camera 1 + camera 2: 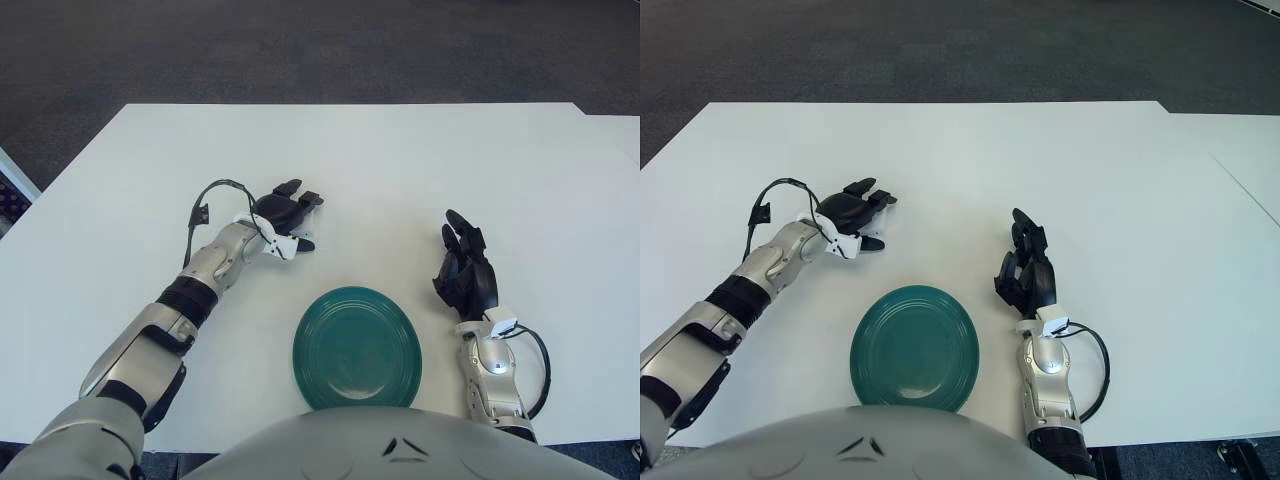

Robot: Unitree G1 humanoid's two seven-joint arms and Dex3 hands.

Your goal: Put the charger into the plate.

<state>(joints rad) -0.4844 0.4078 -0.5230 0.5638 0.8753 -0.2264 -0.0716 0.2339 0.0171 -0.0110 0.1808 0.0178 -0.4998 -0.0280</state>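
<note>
White surface [400, 170] under dark carpet: we saw the left hand [283, 222], fingers spread open, up and left of the green plate [357, 347]. Right hand [466, 270], fingers loosely extended, flanked the plate. A slack grasp could drop the charger short.

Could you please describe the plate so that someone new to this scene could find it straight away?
Start from the white table and look to its near edge, just ahead of the robot's body. The plate lies there, between the left hand and the right hand. It is round and dark green with nothing in it, the only coloured thing on the white top.
</note>
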